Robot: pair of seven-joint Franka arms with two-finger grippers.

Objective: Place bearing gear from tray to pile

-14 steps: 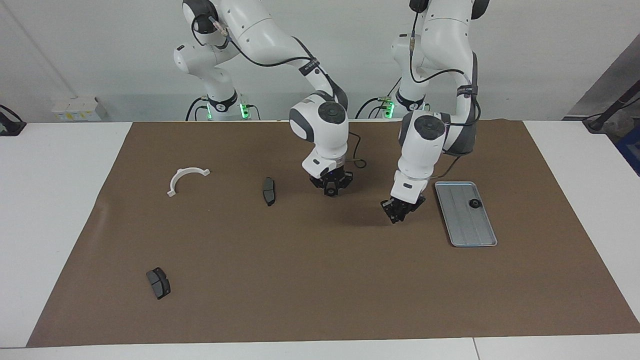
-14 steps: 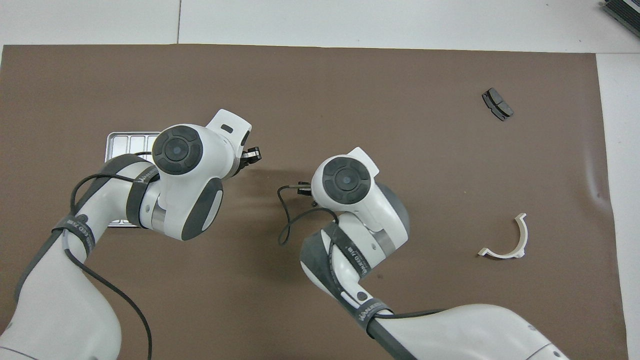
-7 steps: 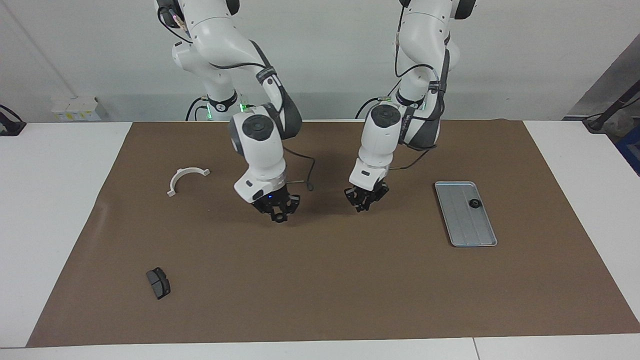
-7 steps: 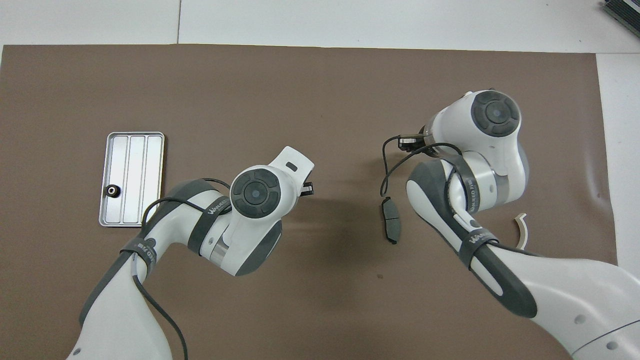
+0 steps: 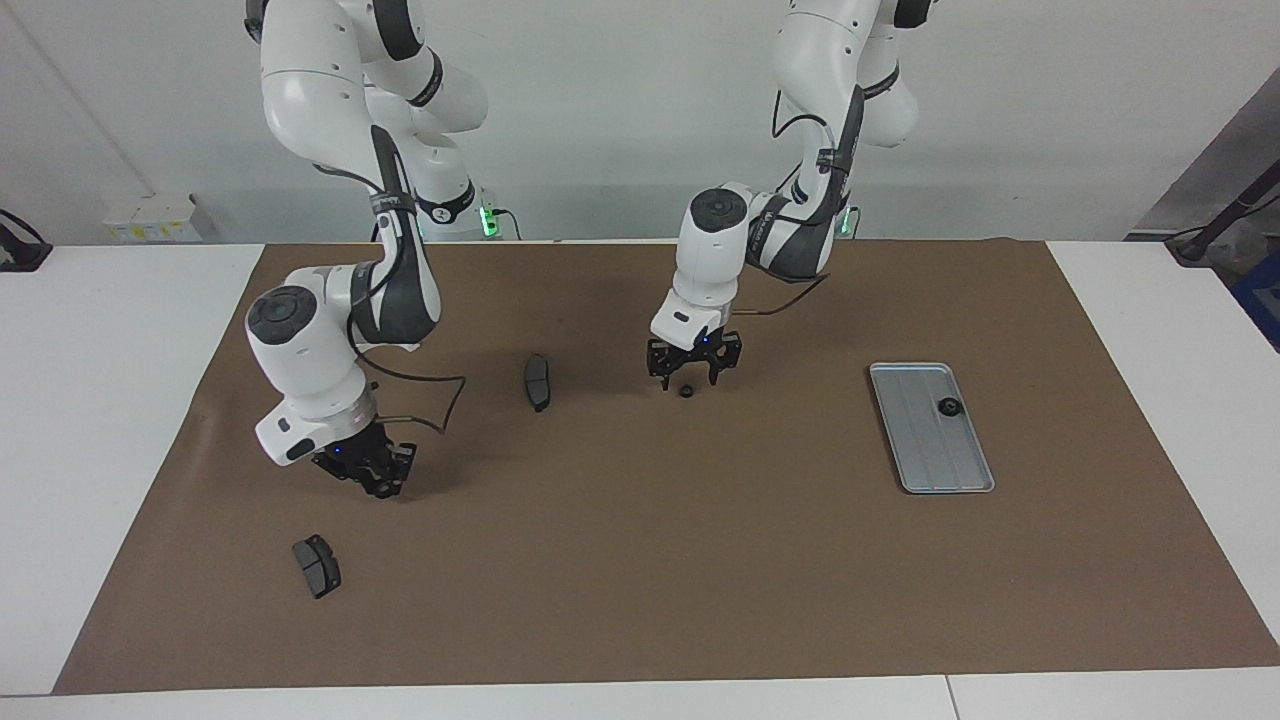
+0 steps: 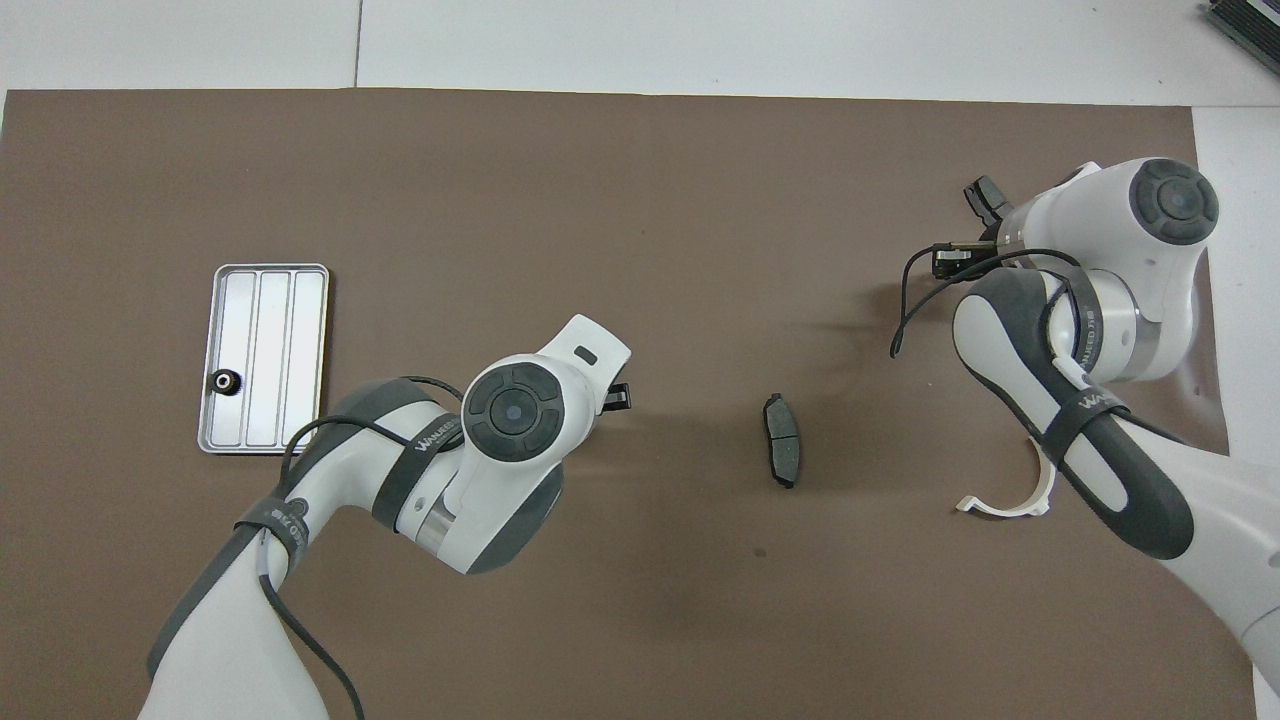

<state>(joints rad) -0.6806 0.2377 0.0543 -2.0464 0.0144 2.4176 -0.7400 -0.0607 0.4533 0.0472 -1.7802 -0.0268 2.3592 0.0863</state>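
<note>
The silver tray [image 5: 925,455] lies toward the left arm's end of the mat and holds one small black bearing gear [image 5: 948,406]; both show in the overhead view, the tray [image 6: 275,300] and the gear [image 6: 225,380]. My left gripper [image 5: 690,379] is open, low over the mat's middle, with a second black gear [image 5: 686,391] on the mat between its fingertips. One dark brake pad [image 5: 537,381] lies beside it toward the right arm's end. My right gripper [image 5: 372,478] hangs over the mat near the other brake pad [image 5: 317,566]. My right arm hides the white bracket in the facing view; it shows in the overhead view [image 6: 1012,505].
The brown mat [image 5: 640,560] covers most of the white table. In the overhead view my left wrist [image 6: 515,405] hides the gear under it, and the middle brake pad [image 6: 782,453] lies in the open.
My left gripper moved from beside the tray to the mat's middle, lowered and opened; a gear now lies under it. My right arm swung out to its own end of the mat.
</note>
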